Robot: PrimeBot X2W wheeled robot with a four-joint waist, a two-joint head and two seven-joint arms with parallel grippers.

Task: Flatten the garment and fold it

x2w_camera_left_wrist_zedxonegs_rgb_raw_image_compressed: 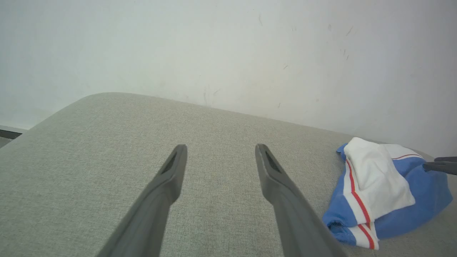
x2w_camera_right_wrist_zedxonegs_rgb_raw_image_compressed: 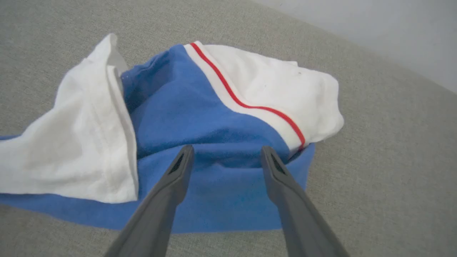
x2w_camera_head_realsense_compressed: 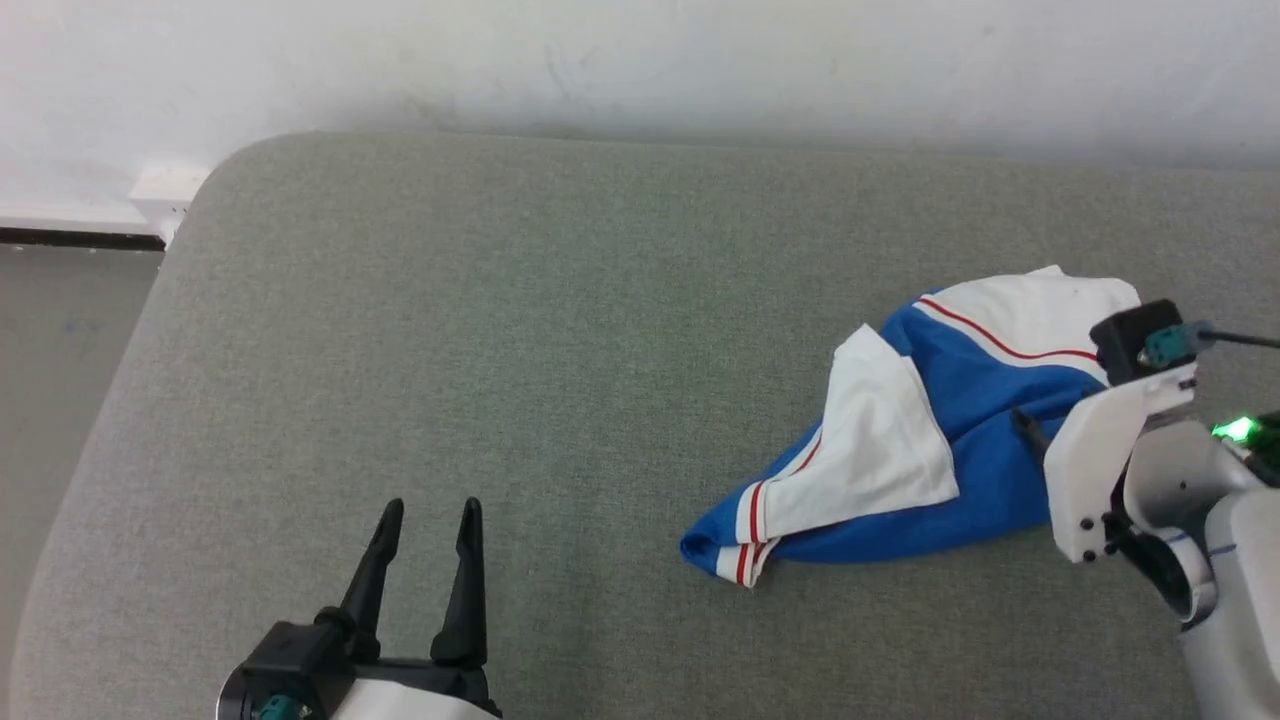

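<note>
The garment (x2w_camera_head_realsense_compressed: 960, 440), a bright blue T-shirt with white sleeves edged in red and white stripes, lies crumpled in a heap at the right of the grey cushion. In the right wrist view the garment (x2w_camera_right_wrist_zedxonegs_rgb_raw_image_compressed: 214, 117) sits just under my right gripper (x2w_camera_right_wrist_zedxonegs_rgb_raw_image_compressed: 226, 153), whose two fingers stand apart over a blue fold with nothing between them. In the head view only one dark fingertip (x2w_camera_head_realsense_compressed: 1028, 428) of that hand shows, on the blue cloth. My left gripper (x2w_camera_head_realsense_compressed: 430, 520) is open at the lower left, far from the garment (x2w_camera_left_wrist_zedxonegs_rgb_raw_image_compressed: 385, 185), over bare fabric.
The grey cushioned surface (x2w_camera_head_realsense_compressed: 520, 340) has a rounded far-left corner and ends at a white wall (x2w_camera_head_realsense_compressed: 640, 60). A strip of floor (x2w_camera_head_realsense_compressed: 60, 340) and a white wall outlet (x2w_camera_head_realsense_compressed: 165, 190) lie beyond its left edge. Bare cushion stretches left of the heap.
</note>
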